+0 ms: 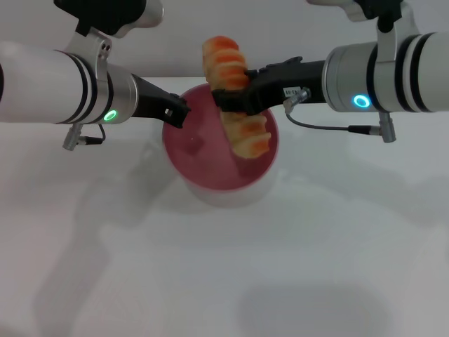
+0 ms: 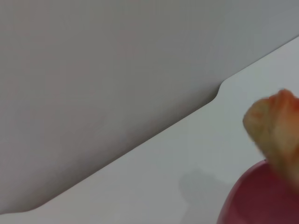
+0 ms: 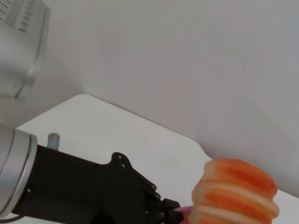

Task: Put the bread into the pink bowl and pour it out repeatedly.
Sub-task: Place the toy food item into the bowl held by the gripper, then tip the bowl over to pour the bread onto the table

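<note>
The pink bowl (image 1: 200,151) is in the middle of the head view, its opening turned up toward the camera. My left gripper (image 1: 177,112) is shut on its left rim. My right gripper (image 1: 235,95) is opening at the middle of the bread (image 1: 226,60), a ridged golden-orange loaf on end. The loaf's lower end is inside the bowl and its upper end sticks out past the far rim. The left wrist view shows the bread (image 2: 275,126) above the bowl (image 2: 261,198). The right wrist view shows the bread (image 3: 238,191) and the left gripper (image 3: 166,210).
The white table (image 1: 210,281) spreads all around the bowl, with a soft shadow near its front. Its far edge (image 2: 140,145) meets a plain grey wall. Both forearms reach in from the sides above the table.
</note>
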### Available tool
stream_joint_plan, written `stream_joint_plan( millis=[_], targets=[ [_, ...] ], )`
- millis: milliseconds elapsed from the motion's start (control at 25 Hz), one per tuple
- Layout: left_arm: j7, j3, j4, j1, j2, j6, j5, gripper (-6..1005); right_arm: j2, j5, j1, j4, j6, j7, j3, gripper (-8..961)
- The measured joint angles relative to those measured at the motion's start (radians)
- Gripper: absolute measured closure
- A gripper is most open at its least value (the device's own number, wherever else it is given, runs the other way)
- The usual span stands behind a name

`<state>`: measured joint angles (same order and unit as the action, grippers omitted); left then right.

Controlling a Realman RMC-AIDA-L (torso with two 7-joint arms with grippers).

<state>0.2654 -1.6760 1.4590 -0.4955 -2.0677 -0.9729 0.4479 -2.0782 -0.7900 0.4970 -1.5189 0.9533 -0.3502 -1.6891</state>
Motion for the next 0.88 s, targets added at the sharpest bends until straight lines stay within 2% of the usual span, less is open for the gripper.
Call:
stream_joint_plan(
  millis=[480, 640, 760, 880],
  targets=[
    [0.000, 0.003, 0.001, -0.002, 0.000, 0.010, 0.000, 955, 0.000, 0.002, -0.018, -0.007, -0.004, 0.007, 0.020, 288],
    [0.005, 0.004, -0.005, 0.003, 0.002, 0.034, -0.002, 956, 0.000, 0.014, -0.050, -0.019, -0.005, 0.013, 0.098, 235],
    [0.007, 0.003, -0.006, 0.008, 0.002, 0.049, -0.004, 956, 0.002, 0.021, -0.100, -0.035, 0.016, 0.007, 0.190, 238],
    [0.010, 0.002, -0.002, 0.018, 0.005, 0.088, -0.011, 956, 0.001, 0.023, -0.139, -0.055, 0.037, -0.010, 0.229, 284]
  ],
)
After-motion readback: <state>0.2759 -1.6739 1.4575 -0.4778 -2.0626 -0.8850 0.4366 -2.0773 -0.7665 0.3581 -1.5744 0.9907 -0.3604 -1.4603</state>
